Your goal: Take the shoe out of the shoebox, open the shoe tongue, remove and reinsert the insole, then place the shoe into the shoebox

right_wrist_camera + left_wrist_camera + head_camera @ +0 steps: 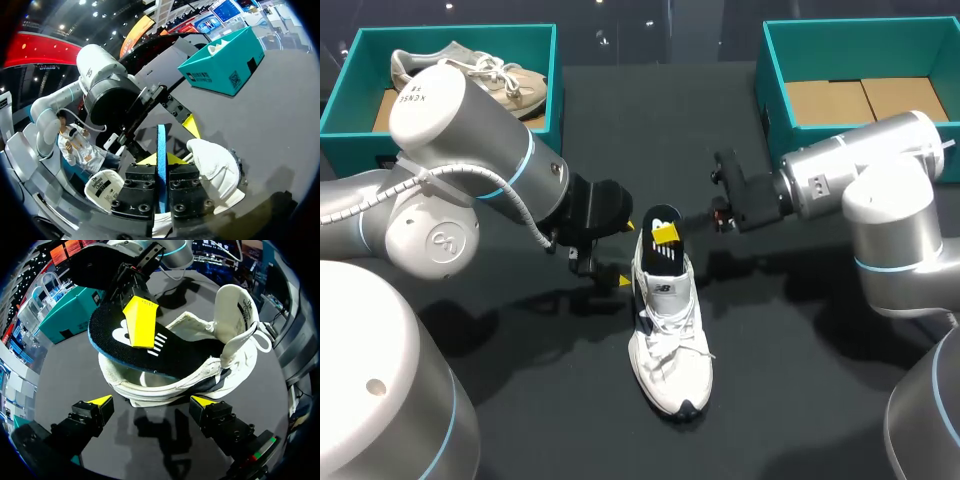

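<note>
Black on its face and blue along its rim, the insole hides most of the sneaker's inside from my left wrist view. Its heel end stands raised above the opening and its fore part is down inside the white sneaker. My right jaws are closed on that raised end, with one yellow fingertip flat on the top face. The finger beneath is hidden there, but the right wrist view shows the insole edge-on, pinched between both.

My left jaws stand spread wide, gripping nothing, their tips just short of the sneaker's side. In the head view both their yellow tips are showing beside the heel.

The sneaker sits on the dark counter between the two arms, toe towards the near edge, tongue pulled up.

Two teal shoeboxes sit at the far corners, both cut off by the frame. The left shoebox holds a beige laced shoe — the right shoebox shows brown cardboard flaps on its floor.
</note>
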